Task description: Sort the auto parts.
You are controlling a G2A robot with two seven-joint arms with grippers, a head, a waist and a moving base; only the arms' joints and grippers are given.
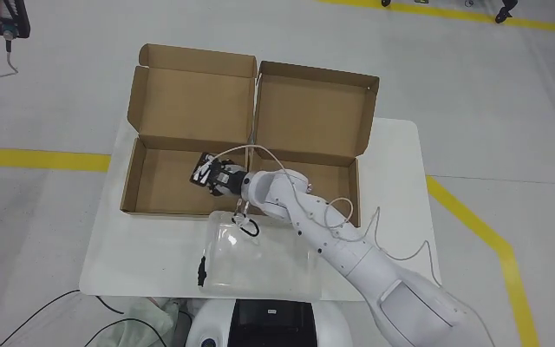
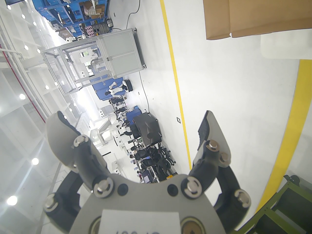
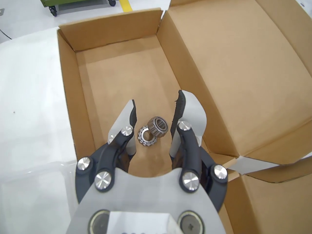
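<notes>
Now, right gripper [image 3: 156, 97]: gaped empty over the box [image 3: 67, 74];
bearings [image 3: 158, 124]: two lay touching on box floor;
left gripper [image 2: 132, 114]: gaped empty.

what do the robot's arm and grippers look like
The right arm is glossy white with rounded segments and a thin pale cable looping along it. The right gripper and left gripper match: silver curved fingers with black ribbed pads, black linkages, round silver screws, grey base plate with white label.
</notes>
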